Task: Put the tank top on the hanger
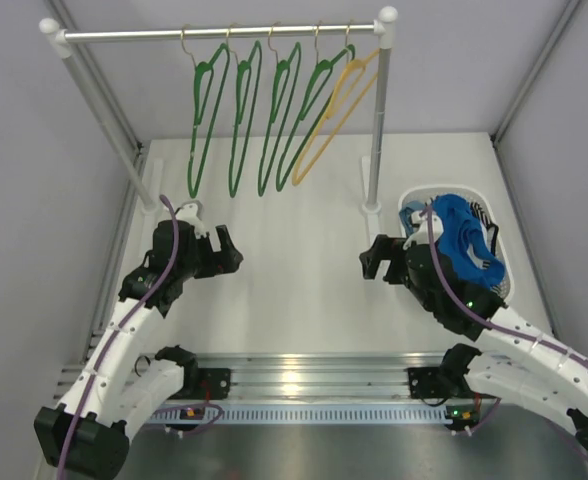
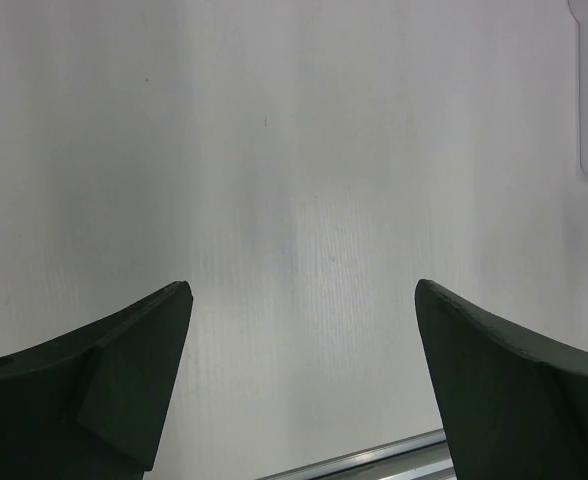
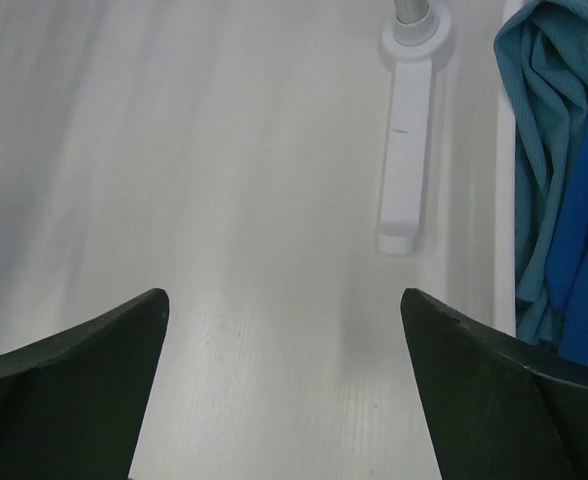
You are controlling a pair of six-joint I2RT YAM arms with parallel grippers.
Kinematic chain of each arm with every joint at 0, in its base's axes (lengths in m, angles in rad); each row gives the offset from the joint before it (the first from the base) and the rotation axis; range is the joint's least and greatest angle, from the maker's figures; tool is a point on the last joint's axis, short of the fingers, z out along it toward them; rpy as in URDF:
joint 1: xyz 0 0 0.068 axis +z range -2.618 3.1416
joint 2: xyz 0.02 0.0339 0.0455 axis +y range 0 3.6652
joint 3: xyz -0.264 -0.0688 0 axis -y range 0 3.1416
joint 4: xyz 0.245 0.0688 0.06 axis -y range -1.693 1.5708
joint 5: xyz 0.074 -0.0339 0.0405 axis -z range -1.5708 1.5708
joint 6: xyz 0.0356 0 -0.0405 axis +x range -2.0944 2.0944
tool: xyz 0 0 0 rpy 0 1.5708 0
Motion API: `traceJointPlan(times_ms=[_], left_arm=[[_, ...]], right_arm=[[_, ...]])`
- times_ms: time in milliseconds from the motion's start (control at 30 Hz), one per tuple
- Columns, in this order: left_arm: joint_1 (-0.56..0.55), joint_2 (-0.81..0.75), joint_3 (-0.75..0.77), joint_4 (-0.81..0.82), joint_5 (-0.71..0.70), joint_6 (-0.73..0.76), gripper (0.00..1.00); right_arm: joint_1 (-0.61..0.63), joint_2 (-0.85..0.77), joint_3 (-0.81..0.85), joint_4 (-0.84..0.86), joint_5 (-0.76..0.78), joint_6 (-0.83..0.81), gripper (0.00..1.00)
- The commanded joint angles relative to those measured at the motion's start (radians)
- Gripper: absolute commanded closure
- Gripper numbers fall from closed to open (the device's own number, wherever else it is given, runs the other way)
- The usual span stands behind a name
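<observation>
I am seeing a royal-blue tank top (image 1: 466, 240), a teal garment (image 3: 536, 120), four green hangers (image 1: 240, 130), one yellow hanger (image 1: 329, 125), a white surface (image 1: 294, 250).

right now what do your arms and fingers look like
Both arms, the left arm and the right arm, are built of white ribbed links with black joint housings. A purple cable runs along each. The fingers are dark, matte wedges that taper to pointed tips. A small green light glows on the right arm.
</observation>
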Motion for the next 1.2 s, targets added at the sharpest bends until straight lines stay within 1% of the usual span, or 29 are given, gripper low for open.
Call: traceJointPlan(times_ms=[0, 167, 267, 367, 400, 433, 533, 567, 633, 667, 700, 800, 867, 900, 967, 1000, 1067, 1100, 1167], left_arm=[[0.004, -0.016, 0.017, 0.06, 0.014, 0.017, 0.02], [0.004, -0.016, 0.017, 0.06, 0.016, 0.017, 0.02], [0.004, -0.019, 0.019, 0.06, 0.018, 0.019, 0.02], [0.004, -0.019, 0.02, 0.058, 0.025, 0.02, 0.02], [0.004, -0.021, 0.02, 0.058, 0.025, 0.02, 0.02], [0.004, -0.022, 0.02, 0.058, 0.027, 0.02, 0.02], [0.004, -0.028, 0.019, 0.061, 0.039, 0.02, 0.02], [0.004, -0.027, 0.019, 0.061, 0.044, 0.023, 0.02], [0.004, -0.025, 0.017, 0.064, 0.053, 0.023, 0.02], [0.004, -0.024, 0.017, 0.066, 0.056, 0.023, 0.02], [0.004, -0.024, 0.017, 0.066, 0.057, 0.023, 0.02], [0.004, -0.025, 0.017, 0.066, 0.057, 0.023, 0.02], [0.004, -0.028, 0.017, 0.067, 0.057, 0.023, 0.02], [0.004, -0.03, 0.017, 0.066, 0.057, 0.023, 0.02], [0.004, -0.033, 0.017, 0.067, 0.059, 0.023, 0.02], [0.004, -0.031, 0.017, 0.066, 0.059, 0.023, 0.02], [0.002, -0.031, 0.017, 0.066, 0.062, 0.023, 0.02], [0.0, -0.033, 0.017, 0.066, 0.064, 0.023, 0.02], [-0.004, -0.03, 0.017, 0.067, 0.062, 0.023, 0.02]], right_arm=[[-0.01, -0.023, 0.024, -0.027, 0.021, -0.002, 0.0], [-0.01, -0.023, 0.068, -0.096, 0.044, 0.004, 0.0], [-0.01, -0.013, 0.116, -0.168, 0.067, 0.025, 0.0], [-0.015, 0.013, 0.179, -0.252, 0.115, 0.038, 0.0], [-0.02, 0.035, 0.2, -0.307, 0.154, 0.035, 0.0], [-0.027, 0.047, 0.25, -0.339, 0.178, 0.035, 0.0], [-0.136, 0.111, 0.356, -0.426, 0.143, -0.002, 0.0], [-0.217, 0.125, 0.376, -0.444, 0.092, -0.026, 0.0], [-0.298, 0.161, 0.424, -0.452, 0.04, -0.062, 0.01], [-0.364, 0.17, 0.435, -0.452, 0.014, -0.073, 0.02], [-0.391, 0.194, 0.447, -0.452, 0.009, -0.08, 0.02], [-0.48, 0.257, 0.49, -0.449, -0.023, -0.106, 0.07], [-0.53, 0.288, 0.507, -0.438, -0.041, -0.12, 0.11], [-0.543, 0.311, 0.509, -0.432, -0.042, -0.122, 0.15], [-0.57, 0.337, 0.499, -0.406, -0.034, -0.132, 0.18], [-0.579, 0.343, 0.486, -0.395, -0.032, -0.133, 0.22], [-0.612, 0.365, 0.472, -0.366, -0.066, -0.136, 0.28], [-0.616, 0.372, 0.454, -0.352, -0.077, -0.14, 0.33], [-0.621, 0.389, 0.434, -0.315, -0.097, -0.152, 0.37]])
